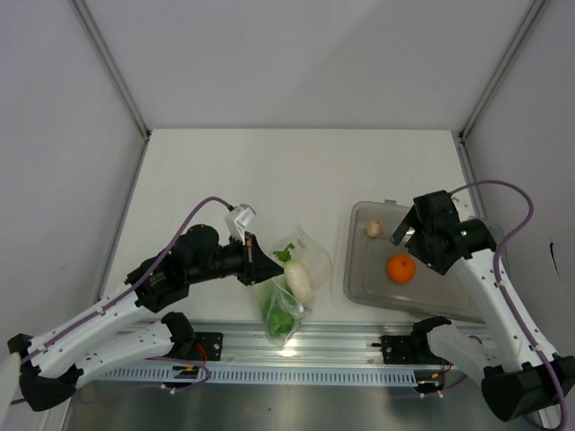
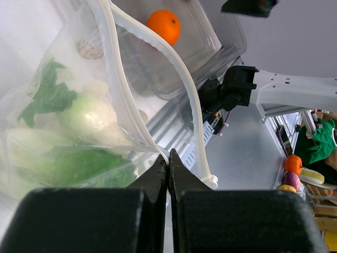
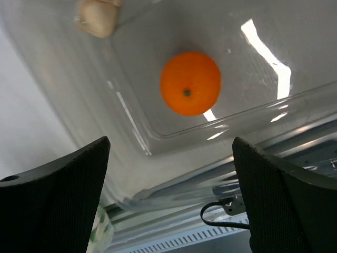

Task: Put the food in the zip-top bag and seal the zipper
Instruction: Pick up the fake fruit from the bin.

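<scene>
Left gripper (image 2: 167,158) pinches the mouth of the zip-top bag (image 1: 292,287), lettuce (image 1: 280,314) already inside. Right gripper (image 3: 169,158) hangs wide above the orange (image 1: 401,268) in the right tray (image 1: 359,278), egg-like piece (image 1: 373,229) farther back; zipper (image 2: 122,79) unsealed.

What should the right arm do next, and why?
Probably lower the open right claw onto the orange and close on it. The orange lies loose in the clear tray, just ahead of that claw and not yet gripped. The left claw is shut on the mouth edge of the zip-top bag, which holds lettuce.
</scene>
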Robot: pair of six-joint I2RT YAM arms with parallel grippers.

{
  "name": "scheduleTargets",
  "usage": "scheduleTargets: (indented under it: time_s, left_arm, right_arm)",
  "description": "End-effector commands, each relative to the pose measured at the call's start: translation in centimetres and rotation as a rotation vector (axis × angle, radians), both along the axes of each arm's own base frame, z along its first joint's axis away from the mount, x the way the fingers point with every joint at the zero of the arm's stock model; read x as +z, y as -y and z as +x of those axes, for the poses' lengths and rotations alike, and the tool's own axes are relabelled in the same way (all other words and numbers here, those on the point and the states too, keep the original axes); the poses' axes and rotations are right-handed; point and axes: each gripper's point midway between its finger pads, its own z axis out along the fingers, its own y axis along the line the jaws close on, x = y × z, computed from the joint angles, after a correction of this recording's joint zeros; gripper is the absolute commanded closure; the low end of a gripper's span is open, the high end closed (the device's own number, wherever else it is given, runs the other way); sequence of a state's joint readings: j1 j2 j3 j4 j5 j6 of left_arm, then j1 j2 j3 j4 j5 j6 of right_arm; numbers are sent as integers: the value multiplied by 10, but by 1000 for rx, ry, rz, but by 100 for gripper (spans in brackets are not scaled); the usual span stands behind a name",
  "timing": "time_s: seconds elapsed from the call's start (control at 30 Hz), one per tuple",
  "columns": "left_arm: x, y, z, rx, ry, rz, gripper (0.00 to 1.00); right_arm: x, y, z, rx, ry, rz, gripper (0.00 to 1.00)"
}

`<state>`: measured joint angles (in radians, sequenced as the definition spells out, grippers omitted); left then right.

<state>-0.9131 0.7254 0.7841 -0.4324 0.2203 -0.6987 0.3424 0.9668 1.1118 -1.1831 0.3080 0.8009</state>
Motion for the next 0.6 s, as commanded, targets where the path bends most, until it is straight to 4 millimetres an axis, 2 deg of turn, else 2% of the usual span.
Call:
scheduleTargets:
  time_s: [0.0,0.07,0.1,0.13,0.33,0.57]
  left_arm:
    - [10,-2,0,3,28,-22,100]
    - [8,-3,0,5,27,-16,99]
    - [8,-4,1,8,30,-16,99]
    - [6,-3,1,8,29,-15,99]
    - [5,1,0,-6,20,-22,99]
    - [4,0,0,-5,24,-17,99]
  right_arm:
    - [-22,2,0,4,-18,76,1]
    - [-34,8,3,-56,-21,111,0]
    - [-51,14,-2,-91,-62,108,1]
    - [-58,15,-5,-104,-87,113,1]
    - [-100,5,-7,-87,-148,183,1]
    - [-121,9,-1,-91,-160,154,1]
